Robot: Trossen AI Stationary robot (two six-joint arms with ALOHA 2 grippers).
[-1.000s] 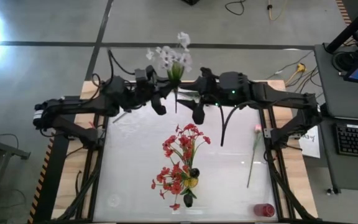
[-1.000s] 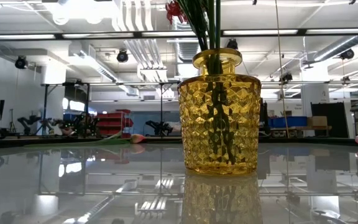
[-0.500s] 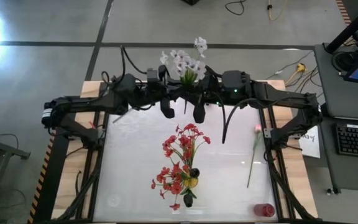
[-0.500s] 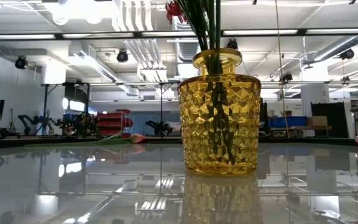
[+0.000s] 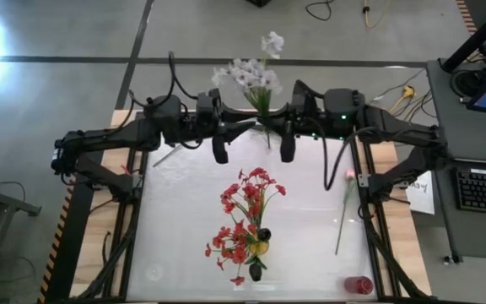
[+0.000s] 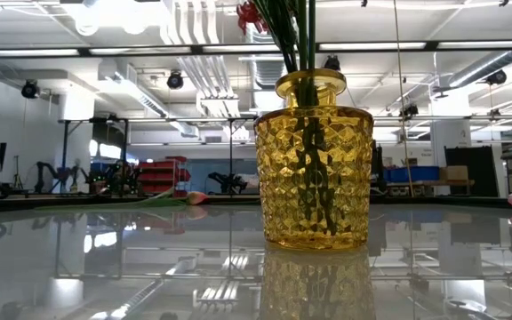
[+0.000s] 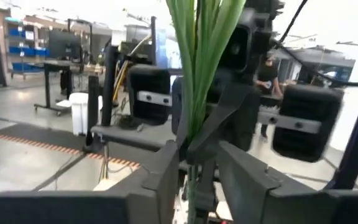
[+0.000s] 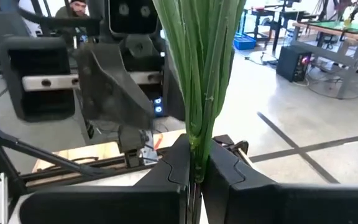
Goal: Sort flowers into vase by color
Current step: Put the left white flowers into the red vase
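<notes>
A spray of white flowers (image 5: 251, 74) on a green stem stands upright above the table's far edge, between my two grippers. My right gripper (image 8: 195, 158) is shut on its stem, coming from the right (image 5: 273, 128). My left gripper (image 7: 197, 163) faces it from the left (image 5: 245, 128), open, one finger on each side of the stem without touching it. A yellow glass vase (image 6: 314, 160) with red flowers (image 5: 245, 211) stands near the table's front middle. A pink flower (image 5: 345, 203) lies flat on the table at the right. My right gripper pinches the white flowers' green stem bundle (image 8: 197, 140) between its two fingers, low on the stem where the leaves begin. The fingers come level from the table's right and lie across the stem. The flower stands upright, blooms up, lifted clear of the table.
A small red object (image 5: 359, 285) sits at the near right corner. Another stem (image 5: 165, 155) lies at the table's far left, under the left arm. A person (image 8: 74, 7) shows in the room beyond the table. A desk with a keyboard (image 5: 483, 187) stands to the right.
The white flowers have gone toward the table's right and far edge, staying upright. My right gripper has shut on the stem and taken hold. My left gripper, which carried the flower, has opened and let go.
</notes>
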